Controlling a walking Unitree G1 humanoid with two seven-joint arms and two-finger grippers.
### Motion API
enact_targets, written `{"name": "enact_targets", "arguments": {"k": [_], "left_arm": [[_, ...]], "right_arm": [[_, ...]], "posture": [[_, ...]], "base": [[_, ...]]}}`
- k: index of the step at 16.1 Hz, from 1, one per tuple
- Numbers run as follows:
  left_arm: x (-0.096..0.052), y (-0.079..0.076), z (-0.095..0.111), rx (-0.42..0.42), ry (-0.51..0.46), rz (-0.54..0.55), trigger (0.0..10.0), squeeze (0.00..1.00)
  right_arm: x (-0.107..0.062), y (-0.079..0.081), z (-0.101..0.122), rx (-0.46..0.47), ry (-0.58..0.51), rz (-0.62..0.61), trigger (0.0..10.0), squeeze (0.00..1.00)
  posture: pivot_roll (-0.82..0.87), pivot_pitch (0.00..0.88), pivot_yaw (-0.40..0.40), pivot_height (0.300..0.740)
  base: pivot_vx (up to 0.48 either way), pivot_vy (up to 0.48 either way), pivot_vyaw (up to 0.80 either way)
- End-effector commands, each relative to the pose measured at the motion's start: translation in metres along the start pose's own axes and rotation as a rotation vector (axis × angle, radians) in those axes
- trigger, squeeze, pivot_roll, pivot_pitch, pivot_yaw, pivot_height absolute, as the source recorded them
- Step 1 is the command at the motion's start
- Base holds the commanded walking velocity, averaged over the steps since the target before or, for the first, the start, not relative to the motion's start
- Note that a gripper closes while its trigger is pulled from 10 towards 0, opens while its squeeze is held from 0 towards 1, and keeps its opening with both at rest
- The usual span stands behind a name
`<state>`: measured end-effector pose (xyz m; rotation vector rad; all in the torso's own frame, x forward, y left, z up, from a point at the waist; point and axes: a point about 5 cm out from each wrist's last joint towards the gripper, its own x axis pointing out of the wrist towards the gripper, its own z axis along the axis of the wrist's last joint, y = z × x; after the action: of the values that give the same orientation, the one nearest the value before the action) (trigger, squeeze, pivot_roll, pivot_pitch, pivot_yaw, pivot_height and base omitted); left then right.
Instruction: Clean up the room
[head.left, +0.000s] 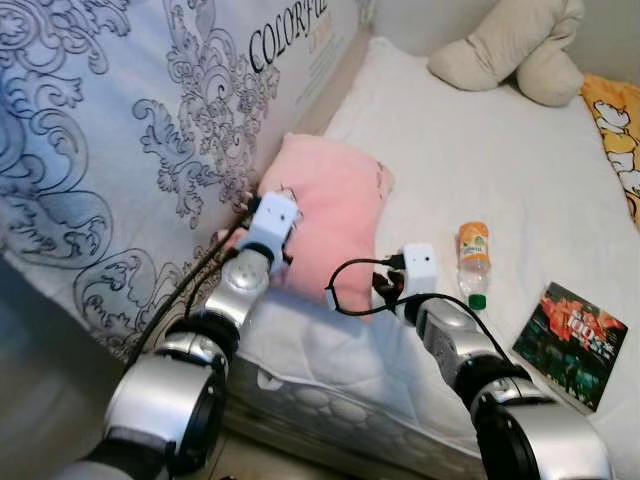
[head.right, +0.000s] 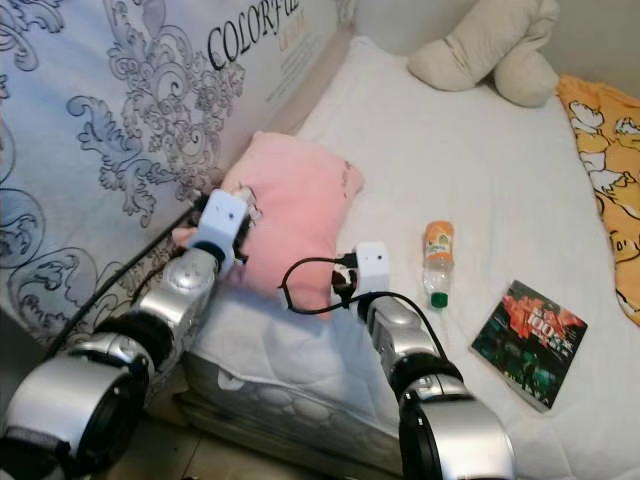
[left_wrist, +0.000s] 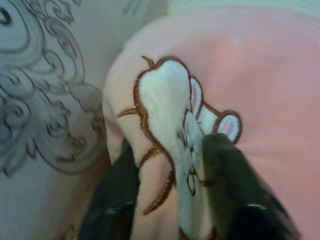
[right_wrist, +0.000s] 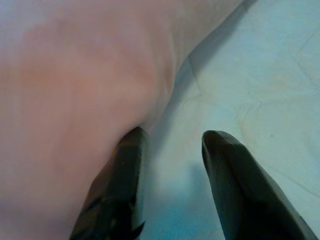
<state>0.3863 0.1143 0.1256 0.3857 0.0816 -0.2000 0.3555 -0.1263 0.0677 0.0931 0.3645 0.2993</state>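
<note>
A pink pillow (head.left: 330, 215) with an embroidered cartoon figure (left_wrist: 165, 105) lies on the white bed (head.left: 480, 170), against the patterned wall panel. My left gripper (left_wrist: 170, 165) is at the pillow's left edge, its two black fingers (left_wrist: 235, 195) shut on a fold of the pillow. At the pillow's near right corner, my right gripper (right_wrist: 175, 142) is open just above the sheet. One of its fingers (right_wrist: 125, 165) touches the pillow's edge, and only the sheet lies between the two.
An orange-labelled bottle (head.left: 473, 262) lies right of the pillow, with a book (head.left: 570, 342) further right. A cream plush toy (head.left: 510, 50) and a yellow blanket (head.left: 620, 130) are at the far end. The panel marked COLORFUL (head.left: 130, 130) stands at the left.
</note>
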Motion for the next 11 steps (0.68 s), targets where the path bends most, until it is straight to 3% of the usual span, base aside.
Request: {"name": "enact_targets", "arguments": {"k": [1,3,5,7,8,10,11], "left_arm": [[-0.002,-0.007,-0.002,0.008,-0.005,-0.037,10.0,1.0],[-0.008,-0.007,-0.019,-0.057,0.045,-0.034,10.0,1.0],[-0.012,-0.007,-0.026,-0.006,0.036,-0.038,10.0,1.0],[-0.015,0.013,-0.009,0.363,-0.171,-0.009,10.0,1.0],[-0.016,0.023,-0.004,0.394,-0.205,0.002,10.0,1.0],[-0.019,0.039,0.003,0.301,-0.243,-0.002,10.0,1.0],[-0.023,0.033,0.005,0.197,-0.279,-0.058,10.0,1.0]], "right_arm": [[-0.003,-0.006,0.001,0.01,-0.023,-0.012,10.0,1.0],[-0.011,-0.009,0.007,-0.068,-0.115,-0.011,10.0,1.0],[-0.026,-0.01,0.015,-0.103,-0.21,-0.03,10.0,1.0],[-0.056,-0.005,0.013,-0.157,-0.304,-0.072,10.0,1.0],[-0.066,-0.006,0.008,-0.154,-0.313,-0.108,10.0,1.0],[-0.085,-0.009,-0.006,-0.153,-0.312,-0.167,10.0,1.0],[-0.101,-0.018,-0.007,-0.171,-0.368,-0.228,10.0,1.0]], "posture": [[0.08,0.08,-0.061,0.74],[0.07,0.059,-0.065,0.74],[0.07,0.042,-0.067,0.74],[0.07,0.013,-0.071,0.74],[0.07,0.003,-0.075,0.74],[0.09,0.0,-0.07,0.74],[0.1,0.0,-0.058,0.74]], "base": [[0.0,0.0,0.0],[0.0,0.0,0.0],[0.0,0.0,0.0],[0.0,0.0,0.0],[0.0,0.0,0.0],[0.0,0.0,0.0],[0.0,0.0,0.0]]}}
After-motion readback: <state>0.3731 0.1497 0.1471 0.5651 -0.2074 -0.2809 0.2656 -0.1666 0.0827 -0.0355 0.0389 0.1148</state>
